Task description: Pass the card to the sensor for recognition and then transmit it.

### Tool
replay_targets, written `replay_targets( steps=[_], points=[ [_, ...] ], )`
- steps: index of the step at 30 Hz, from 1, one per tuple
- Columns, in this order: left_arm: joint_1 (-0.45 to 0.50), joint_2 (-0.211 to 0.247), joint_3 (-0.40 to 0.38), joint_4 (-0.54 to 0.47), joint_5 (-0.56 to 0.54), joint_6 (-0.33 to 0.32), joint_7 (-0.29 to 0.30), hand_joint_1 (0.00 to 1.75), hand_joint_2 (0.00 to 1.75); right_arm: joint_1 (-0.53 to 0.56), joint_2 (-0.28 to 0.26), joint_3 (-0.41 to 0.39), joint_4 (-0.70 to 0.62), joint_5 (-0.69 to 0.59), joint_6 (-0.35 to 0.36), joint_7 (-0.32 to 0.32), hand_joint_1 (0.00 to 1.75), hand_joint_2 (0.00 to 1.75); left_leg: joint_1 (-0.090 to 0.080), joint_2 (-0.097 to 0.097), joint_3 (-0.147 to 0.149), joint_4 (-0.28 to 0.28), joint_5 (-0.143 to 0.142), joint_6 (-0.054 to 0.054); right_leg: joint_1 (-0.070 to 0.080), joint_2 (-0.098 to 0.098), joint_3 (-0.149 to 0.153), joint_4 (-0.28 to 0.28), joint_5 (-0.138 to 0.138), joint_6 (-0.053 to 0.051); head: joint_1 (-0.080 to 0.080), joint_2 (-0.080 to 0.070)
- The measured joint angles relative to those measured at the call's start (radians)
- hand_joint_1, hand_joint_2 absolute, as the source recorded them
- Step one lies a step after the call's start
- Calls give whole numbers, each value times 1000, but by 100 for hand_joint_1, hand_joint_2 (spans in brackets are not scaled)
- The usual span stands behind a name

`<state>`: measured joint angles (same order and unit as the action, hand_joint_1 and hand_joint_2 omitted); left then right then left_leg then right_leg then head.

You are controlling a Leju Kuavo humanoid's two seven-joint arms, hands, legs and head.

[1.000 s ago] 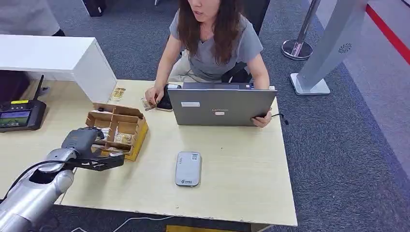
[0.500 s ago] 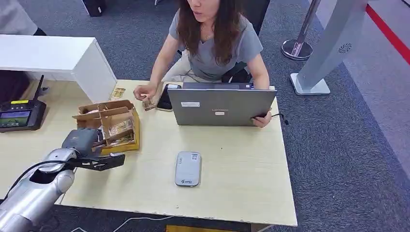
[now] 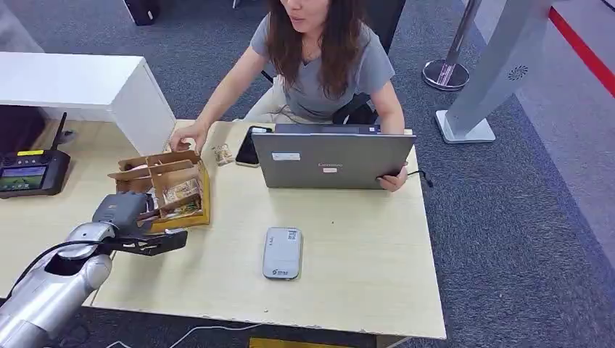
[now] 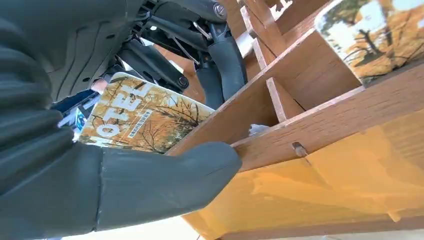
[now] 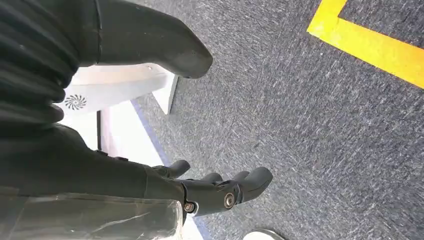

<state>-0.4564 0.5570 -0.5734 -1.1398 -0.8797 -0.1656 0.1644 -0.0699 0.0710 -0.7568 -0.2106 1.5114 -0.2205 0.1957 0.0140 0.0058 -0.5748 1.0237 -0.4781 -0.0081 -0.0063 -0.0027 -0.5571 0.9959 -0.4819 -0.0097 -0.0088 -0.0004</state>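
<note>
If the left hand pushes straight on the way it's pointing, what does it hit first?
Probably the wooden box: the left hand already reaches into it, fingers among the dividers with a card.

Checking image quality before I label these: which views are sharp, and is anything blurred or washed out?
Head view: evenly lit, sharp, the sensor crisp. Left wrist view: the card legible; the wooden box bright, washed out upper right. Right wrist view: carpet slightly streaked, bright white patch behind the right hand.

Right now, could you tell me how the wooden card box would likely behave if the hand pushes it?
The wooden card box looks light and open-topped, so it would probably slide on the smooth table. It already sits tilted against the left hand, so it may tip.
</note>
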Motion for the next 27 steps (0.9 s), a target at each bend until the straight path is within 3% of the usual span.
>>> replay_targets(
  steps=[18, 27],
  points=[
    [3, -20, 0, -5, -26, 32, 4, 175, 175, -5, 0, 0, 0, 7, 9, 0, 0, 175, 0, -1, 0, 0, 0, 0, 0, -1, 0, 0, 0, 0, 0, 0],
    [38, -35, 75, -135, -45, 122, 21, 175, 175, -2, 0, 0, 0, 8, 10, -2, 0, 175, 0, 0, 0, 0, 0, 0, 0, 0, 0, 0, 0, 0, 0, 0]
  ],
)
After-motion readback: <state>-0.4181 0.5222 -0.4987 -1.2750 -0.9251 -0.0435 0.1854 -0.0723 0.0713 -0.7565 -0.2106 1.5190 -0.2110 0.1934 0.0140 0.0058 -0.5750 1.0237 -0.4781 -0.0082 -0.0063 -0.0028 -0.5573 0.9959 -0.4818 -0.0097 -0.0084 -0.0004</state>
